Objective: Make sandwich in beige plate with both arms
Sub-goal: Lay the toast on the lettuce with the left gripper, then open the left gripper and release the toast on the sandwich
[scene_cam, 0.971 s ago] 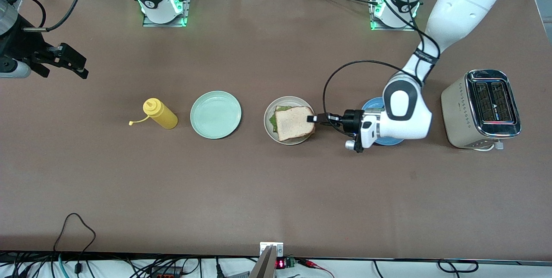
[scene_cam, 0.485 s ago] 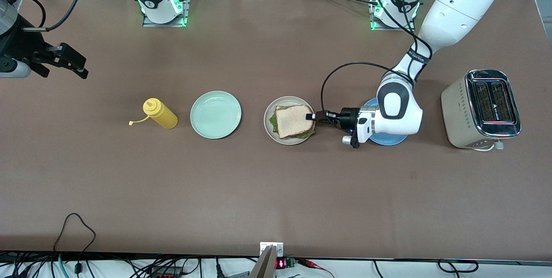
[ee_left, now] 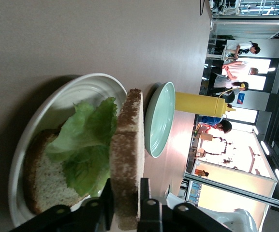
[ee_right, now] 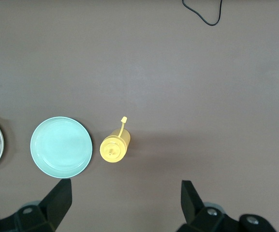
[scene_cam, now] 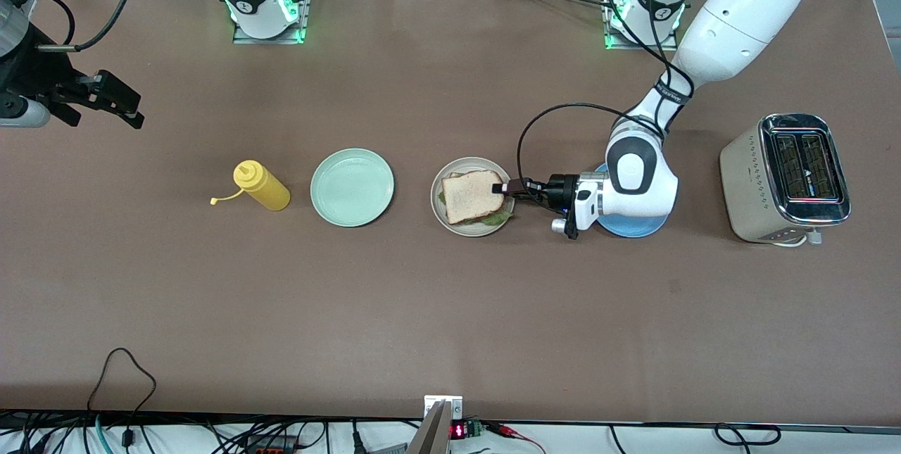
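Left gripper [scene_cam: 501, 188] low over round pale beige plate [scene_cam: 450, 224], fingers [ee_left: 145, 195] clamped on top slice of light brown bread [scene_cam: 472, 196], slice tilted over ruffled green lettuce leaf [ee_left: 86, 145] and bottom bread slice [ee_left: 40, 176] lying in plate; plate mid-table, beside mint-green plate [scene_cam: 352, 187]

Right gripper [ee_right: 124, 203] waits up over table edge at right arm's end, fingers spread, empty
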Controlling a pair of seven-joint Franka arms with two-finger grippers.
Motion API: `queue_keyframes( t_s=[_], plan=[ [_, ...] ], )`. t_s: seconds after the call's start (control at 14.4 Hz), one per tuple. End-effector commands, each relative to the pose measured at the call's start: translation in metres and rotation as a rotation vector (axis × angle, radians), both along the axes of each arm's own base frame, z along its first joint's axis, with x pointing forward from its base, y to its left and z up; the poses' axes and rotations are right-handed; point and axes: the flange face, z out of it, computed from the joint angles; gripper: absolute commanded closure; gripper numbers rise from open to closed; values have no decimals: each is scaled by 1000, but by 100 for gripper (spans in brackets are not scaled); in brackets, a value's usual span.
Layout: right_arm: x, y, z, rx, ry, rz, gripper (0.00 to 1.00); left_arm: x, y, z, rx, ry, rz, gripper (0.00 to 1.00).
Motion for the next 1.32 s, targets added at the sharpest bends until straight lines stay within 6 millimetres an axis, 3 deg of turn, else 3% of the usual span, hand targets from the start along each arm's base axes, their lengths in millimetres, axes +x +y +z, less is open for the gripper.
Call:
queue_keyframes(
  t_s=[0.0, 0.21, 0.42, 0.83, 1.25],
  plan=[
    [-1, 1, 5, 16, -1, -13, 0, -3, 1, -5, 3, -15, 20, 0],
    [-1, 1, 5, 16, -1, -13, 0, -1, 9, -1, 16, -26, 23, 0],
    [-1, 1, 6, 16, -2, -13, 0, 2, 18, 19, 44, -69, 0, 0],
    [-1, 1, 7, 16, -4, -13, 0, 14, 32, 86, 246, -118, -144, 0],
    [-2, 1, 8, 16, -5, -13, 0, 25, 77, 150, 676, -109, -387, 0]
  ],
)
